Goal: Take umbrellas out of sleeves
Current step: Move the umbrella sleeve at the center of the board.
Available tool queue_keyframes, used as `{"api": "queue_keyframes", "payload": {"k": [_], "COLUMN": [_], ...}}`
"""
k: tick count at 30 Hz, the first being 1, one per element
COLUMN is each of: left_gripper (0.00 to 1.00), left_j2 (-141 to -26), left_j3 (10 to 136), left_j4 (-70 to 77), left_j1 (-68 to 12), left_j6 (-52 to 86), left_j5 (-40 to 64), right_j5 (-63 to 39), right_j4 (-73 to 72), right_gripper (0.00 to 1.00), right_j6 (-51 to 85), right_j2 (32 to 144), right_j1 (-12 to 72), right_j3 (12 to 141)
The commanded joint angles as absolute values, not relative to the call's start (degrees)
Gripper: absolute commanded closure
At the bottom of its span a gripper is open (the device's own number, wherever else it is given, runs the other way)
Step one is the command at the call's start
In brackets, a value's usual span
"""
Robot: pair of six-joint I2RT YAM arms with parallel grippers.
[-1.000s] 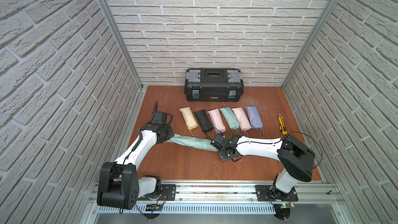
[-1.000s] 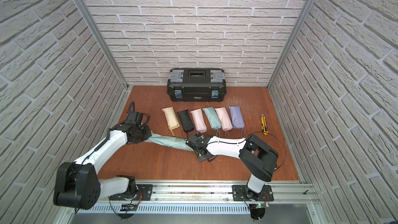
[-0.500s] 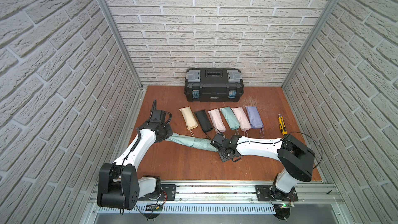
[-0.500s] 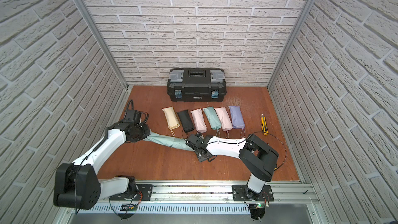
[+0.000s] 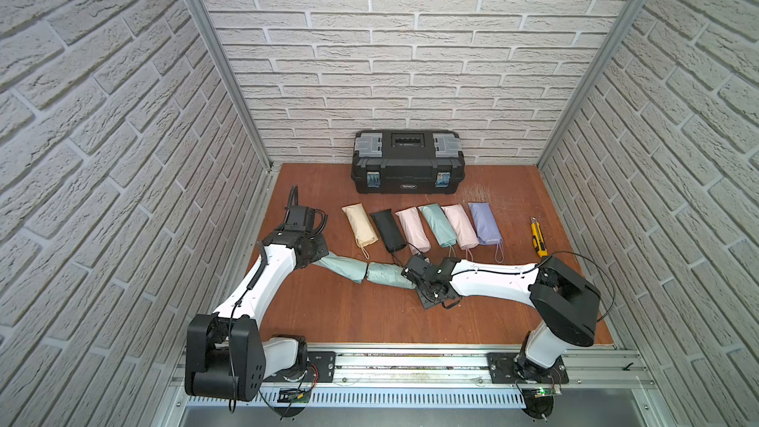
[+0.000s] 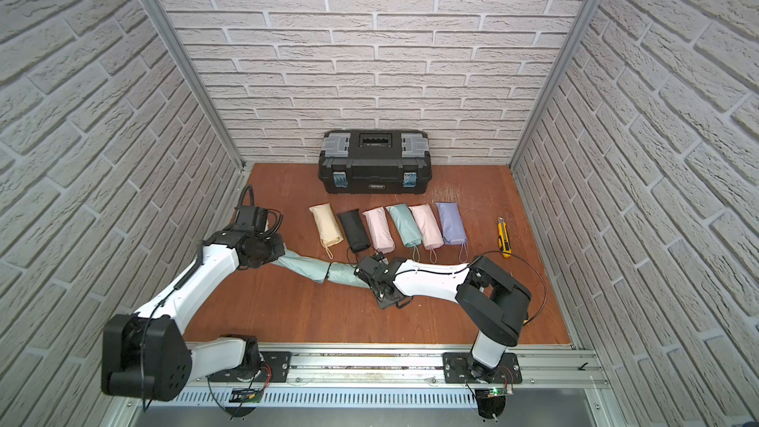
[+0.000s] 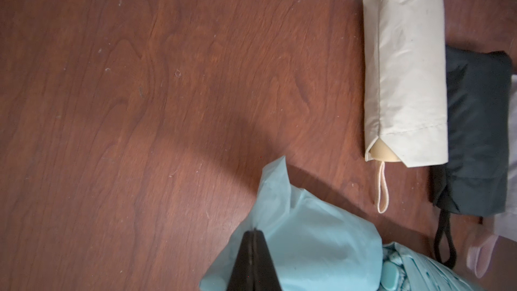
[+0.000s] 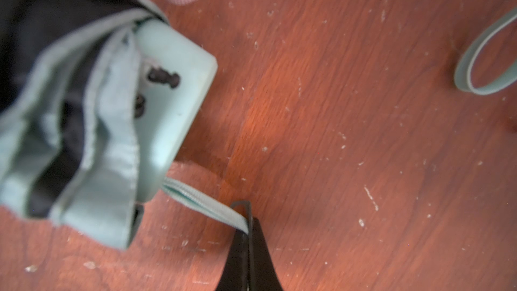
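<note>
A: Why do both arms hold one thing?

B: The left gripper is closed on the mint sleeve, and the right gripper pinches the wrist loop. I think opposite pulls free the mint umbrella, stretched between them over the counter.

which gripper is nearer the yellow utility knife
Right. The right gripper, holding the mint umbrella by its wrist loop, sits mid-table toward the yellow utility knife; the left gripper, pinching the mint sleeve, lies farther, past the umbrella.
</note>
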State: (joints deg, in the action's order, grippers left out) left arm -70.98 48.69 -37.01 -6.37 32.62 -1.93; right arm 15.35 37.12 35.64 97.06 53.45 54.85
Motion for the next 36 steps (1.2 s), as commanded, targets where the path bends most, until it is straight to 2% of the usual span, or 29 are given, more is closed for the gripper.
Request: {"api": "queue_keyframes", "payload": {"k": [1, 4, 8, 13, 15, 28, 36], "left_gripper": [1.0, 1.0, 1.0, 1.0, 1.0, 1.0, 1.0], "left_j2": [-70.13, -70.38, -71.01, -72.37, -73.19, -84.07, -87.86], "left_j3": [50.54, 51.02, 51.92, 53.33, 54.39, 66.09, 66.41], "left_j4": [-38.04, -37.96, -37.95, -37.72, -37.76, -37.67, -31.36], "left_j1": [-5.72, -5.6, -5.54, -5.54, -5.53, -5.1, -5.07], "left_j6": [30.89, 30.43, 29.77, 28.07, 26.54, 8.74, -4.17], "left_j5": [-3.01, -3.17, -3.04, -2.92, -3.03, -1.37, -10.15], "right_j5": [15.99, 15.87, 15.9, 16.07, 16.49, 19.59, 21.16], "right_j4": [38.98, 38.34, 37.61, 37.17, 37.29, 39.07, 40.82], "right_gripper": [0.96, 0.88, 0.68, 0.31, 0.2, 0.21, 0.22], "right_j6": [36.39, 35.96, 35.96, 35.69, 35.81, 36.0, 36.03], "right_j2": [95.8, 95.22, 94.27, 93.61, 93.04, 85.18, 83.62], "right_j1": [53.35, 53.34, 53.35, 53.35, 53.35, 53.26, 53.25], "right_j3": [54.56, 54.24, 53.83, 53.28, 52.97, 52.14, 51.98]}}
